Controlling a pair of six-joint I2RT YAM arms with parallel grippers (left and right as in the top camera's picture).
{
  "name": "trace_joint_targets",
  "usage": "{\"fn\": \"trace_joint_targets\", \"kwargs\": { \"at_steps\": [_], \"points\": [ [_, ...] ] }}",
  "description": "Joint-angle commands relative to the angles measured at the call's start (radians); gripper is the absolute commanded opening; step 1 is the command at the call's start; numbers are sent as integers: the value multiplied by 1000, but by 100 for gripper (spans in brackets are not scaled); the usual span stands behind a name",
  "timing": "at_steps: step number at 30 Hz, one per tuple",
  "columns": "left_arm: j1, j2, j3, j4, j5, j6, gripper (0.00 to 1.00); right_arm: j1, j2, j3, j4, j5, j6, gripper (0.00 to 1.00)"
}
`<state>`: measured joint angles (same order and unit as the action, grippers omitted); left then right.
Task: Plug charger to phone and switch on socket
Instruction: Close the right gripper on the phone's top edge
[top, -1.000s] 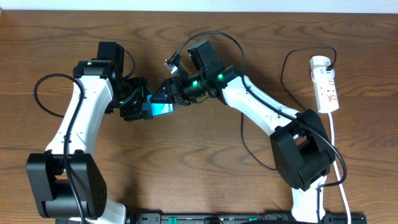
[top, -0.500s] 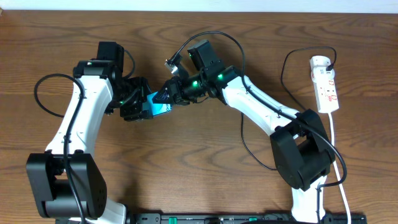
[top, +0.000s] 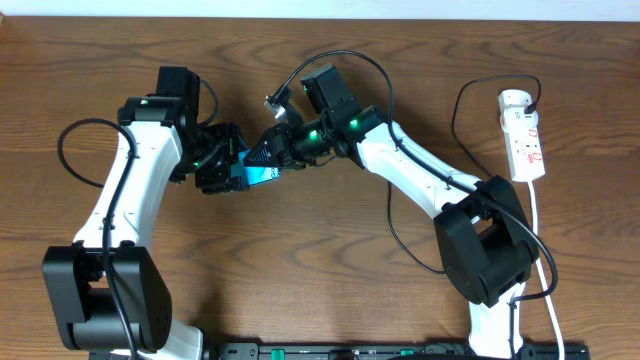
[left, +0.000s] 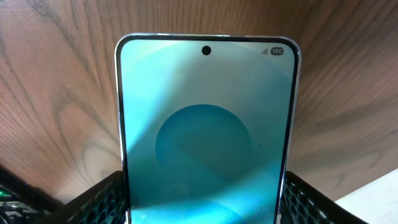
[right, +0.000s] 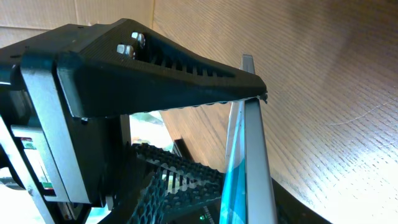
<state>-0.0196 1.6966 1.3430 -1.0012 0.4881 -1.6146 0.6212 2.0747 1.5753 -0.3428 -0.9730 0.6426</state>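
The phone (top: 263, 176), with its teal screen, is held off the table between both arms. My left gripper (top: 235, 168) is shut on its two long edges, and the screen fills the left wrist view (left: 205, 124). My right gripper (top: 268, 153) has its tip against the phone. In the right wrist view the phone (right: 254, 162) shows edge-on beside the left gripper's finger (right: 161, 68). The phone's edge lies between the right jaws. The white socket (top: 524, 135) lies at the far right. The charger cable (top: 458, 112) loops from its top and passes under the right arm. Its plug tip is hidden.
The socket's white cord (top: 541, 235) runs down the right side past the right arm's base (top: 485, 250). Another black cable (top: 340, 55) arcs over the right wrist. A black cable loop (top: 62, 150) hangs left of the left arm.
Almost nothing. The phone and left gripper shifted a few pixels left, then back. The right arm stays in place.
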Motion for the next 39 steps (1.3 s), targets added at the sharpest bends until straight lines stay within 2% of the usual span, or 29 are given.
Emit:
{"fn": "trace_joint_targets", "kwargs": {
  "at_steps": [1, 16, 24, 39],
  "points": [
    [6, -4, 3, -3, 19, 24, 7, 9, -8, 12, -2, -19, -9, 42],
    [6, -4, 3, -4, 17, 50, 7, 9, -8, 12, -66, 55, -30, 43],
    [6, -4, 3, -4, 18, 51, 8, 9, -8, 12, -68, 60, -31, 37],
    [6, -5, 3, -8, 26, 69, 7, 9, -8, 12, -88, 85, -31, 37]
  ]
}}
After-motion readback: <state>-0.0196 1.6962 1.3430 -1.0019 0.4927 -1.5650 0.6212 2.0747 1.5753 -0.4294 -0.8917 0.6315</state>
